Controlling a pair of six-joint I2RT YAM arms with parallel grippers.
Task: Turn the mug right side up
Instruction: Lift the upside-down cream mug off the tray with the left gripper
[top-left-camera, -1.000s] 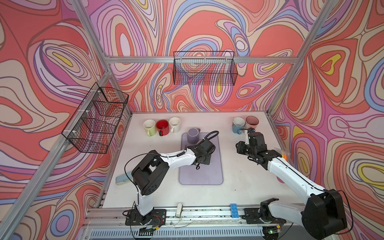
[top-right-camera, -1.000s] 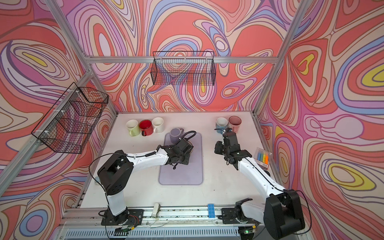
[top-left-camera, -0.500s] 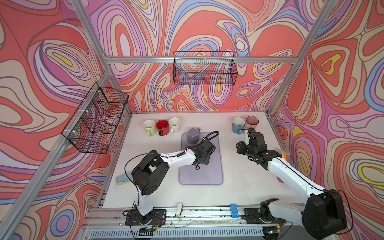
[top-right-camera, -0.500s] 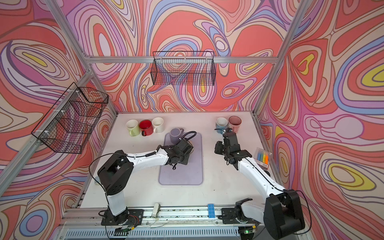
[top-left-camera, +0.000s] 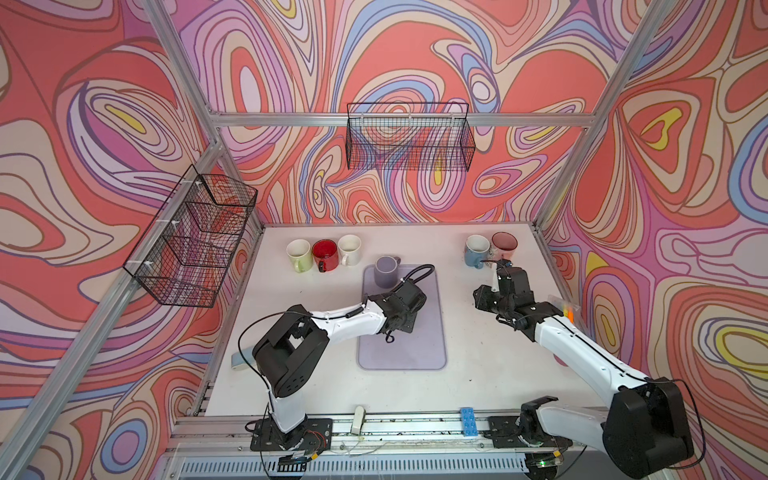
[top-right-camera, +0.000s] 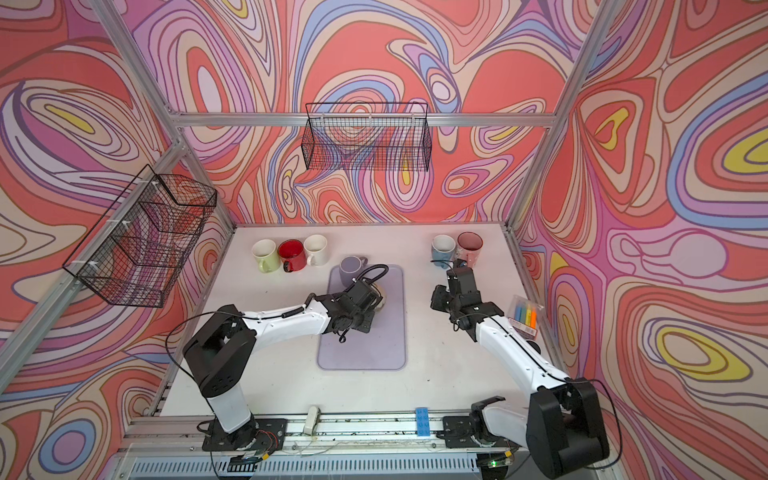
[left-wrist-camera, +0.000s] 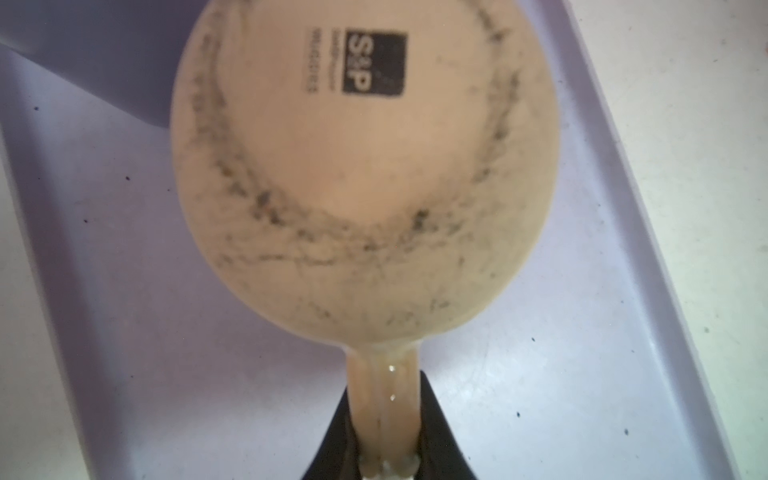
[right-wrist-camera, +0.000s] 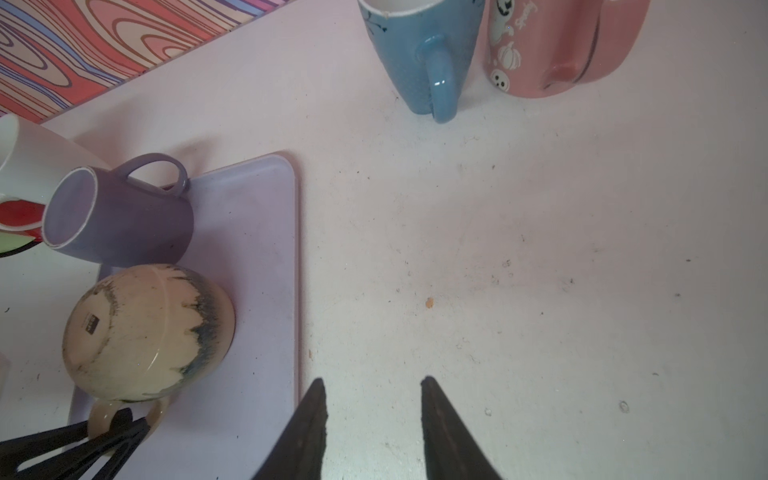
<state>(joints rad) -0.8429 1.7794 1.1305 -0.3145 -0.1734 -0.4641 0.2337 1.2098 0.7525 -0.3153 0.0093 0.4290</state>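
Observation:
A cream mug (left-wrist-camera: 365, 166) with dark speckles stands upside down on the lavender tray (right-wrist-camera: 249, 249), its stamped base facing up. My left gripper (left-wrist-camera: 384, 384) is shut on the mug's handle (left-wrist-camera: 384, 411), one dark finger on each side. In a top view the left gripper (top-right-camera: 368, 297) covers most of the mug (top-right-camera: 380, 297). The right wrist view shows the mug (right-wrist-camera: 141, 332) with the left fingers (right-wrist-camera: 112, 432) on its handle. My right gripper (right-wrist-camera: 372, 380) hangs open over bare table just right of the tray, holding nothing.
A purple mug (top-left-camera: 385, 271) stands upright on the tray's far corner, close behind the cream mug. Green (top-left-camera: 298, 254), red (top-left-camera: 325, 254) and white (top-left-camera: 349, 249) mugs line the back left; blue (top-left-camera: 476, 249) and pink (top-left-camera: 504, 245) mugs the back right. Wire baskets hang on the walls.
My left gripper's jaws have narrowed onto the mug's handle. The left arm has drawn back a little to the left, the right arm has barely moved, and the mug has not moved.

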